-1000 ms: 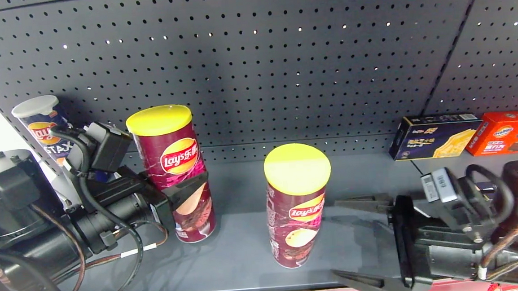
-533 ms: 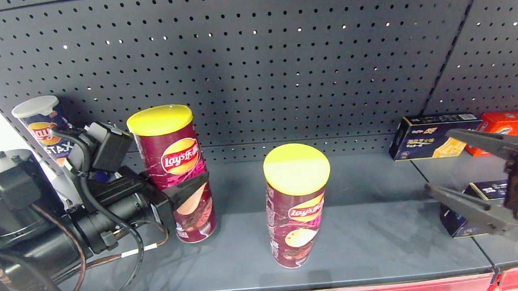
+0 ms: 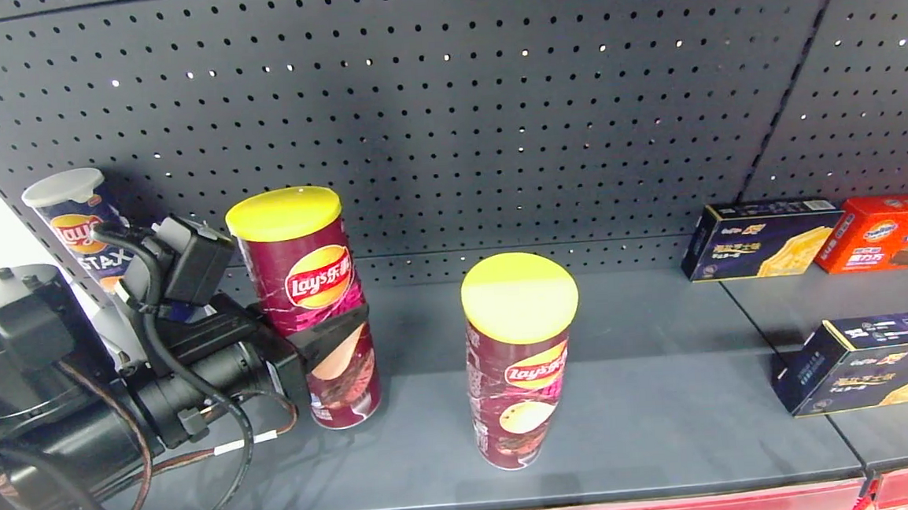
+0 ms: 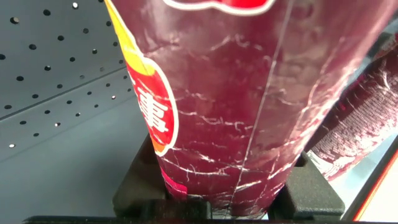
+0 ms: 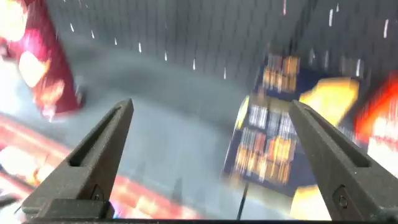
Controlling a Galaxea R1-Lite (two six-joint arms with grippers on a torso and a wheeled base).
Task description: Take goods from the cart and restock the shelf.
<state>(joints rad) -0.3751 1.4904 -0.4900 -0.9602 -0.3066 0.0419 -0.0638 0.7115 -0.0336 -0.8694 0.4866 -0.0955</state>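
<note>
The left tool [image 3: 331, 335] is pinching a maroon chip can with a yellow lid [image 3: 303, 296] at the left of the frame, one dark finger crossing the can's front about halfway down. The can leans a little, lid tipped toward the left. Its base sits at the level of the grey shelf [image 3: 668, 399], though I can't tell whether it actually touches. From the left wrist camera the same can [image 4: 236, 106] looms close, with the tool [image 4: 224, 196] clamped against both of its sides low in the frame.

A second maroon can [image 3: 520, 361] stands upright on the shelf in the middle of the frame, apart from the held one. Behind the left arm, in the upper left, a blue can with a grey lid [image 3: 73, 215] stands against the pegboard back [image 3: 491, 87].

The right tool [image 5: 214, 155] is spread wide, nothing between its fingers. Beyond it, blurred, are a maroon can [image 5: 43, 62] and a dark blue box [image 5: 273, 137].

At the right of the head view, a dark blue box [image 3: 760, 240] and an orange-red box [image 3: 890, 232] lie side by side at the back of the shelf. Another dark blue box [image 3: 862, 360] lies nearer the front edge.
</note>
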